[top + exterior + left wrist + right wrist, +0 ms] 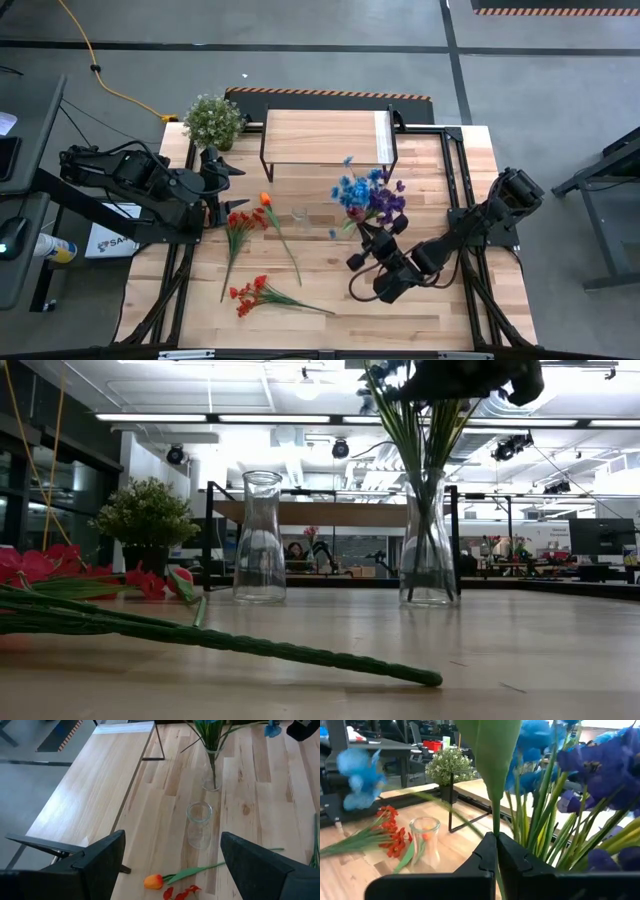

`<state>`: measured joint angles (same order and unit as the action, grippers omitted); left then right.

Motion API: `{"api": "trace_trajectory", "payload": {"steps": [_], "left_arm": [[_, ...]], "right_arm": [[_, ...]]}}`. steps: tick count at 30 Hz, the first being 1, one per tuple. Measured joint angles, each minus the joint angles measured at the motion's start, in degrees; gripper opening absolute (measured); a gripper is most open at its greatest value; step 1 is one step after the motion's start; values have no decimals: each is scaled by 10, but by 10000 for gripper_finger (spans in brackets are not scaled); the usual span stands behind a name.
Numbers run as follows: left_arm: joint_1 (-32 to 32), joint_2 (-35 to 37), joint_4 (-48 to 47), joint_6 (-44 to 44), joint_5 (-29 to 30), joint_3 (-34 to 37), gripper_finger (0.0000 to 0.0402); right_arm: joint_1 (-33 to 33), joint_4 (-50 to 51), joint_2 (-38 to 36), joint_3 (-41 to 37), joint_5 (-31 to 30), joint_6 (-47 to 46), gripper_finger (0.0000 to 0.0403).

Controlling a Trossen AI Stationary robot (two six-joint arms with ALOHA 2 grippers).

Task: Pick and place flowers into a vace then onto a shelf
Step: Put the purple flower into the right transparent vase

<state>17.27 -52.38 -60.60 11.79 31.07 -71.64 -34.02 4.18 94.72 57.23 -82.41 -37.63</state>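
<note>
Blue and purple flowers [368, 196] are already stood in a glass vase [428, 550] beside the shelf [325, 136]; another stem [494, 795] is clenched in the right pincer [496, 839] above it. Releasing that stem comes next. The left pincer [170, 852] is held released near the shelf.

We see the right gripper [366, 232] just in front of the shelf [325, 136], its fingers [512, 857] pinched together on a green stalk [495, 815]. The left gripper [236, 187] waits beside the shelf's left end, fingers [102, 855] spread wide.
</note>
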Motion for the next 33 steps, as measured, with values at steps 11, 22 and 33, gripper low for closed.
{"api": "trace_trajectory", "payload": {"steps": [11, 22, 33], "left_arm": [[0, 0, 12, -15, 10, 0, 360], [0, 0, 14, -15, 11, 0, 360], [0, 0, 14, -15, 11, 0, 360]], "right_arm": [[0, 42, 0, 0, 48, -55, 0], [0, 42, 0, 0, 60, -63, 10], [0, 42, 0, 0, 77, -74, 70]]}}
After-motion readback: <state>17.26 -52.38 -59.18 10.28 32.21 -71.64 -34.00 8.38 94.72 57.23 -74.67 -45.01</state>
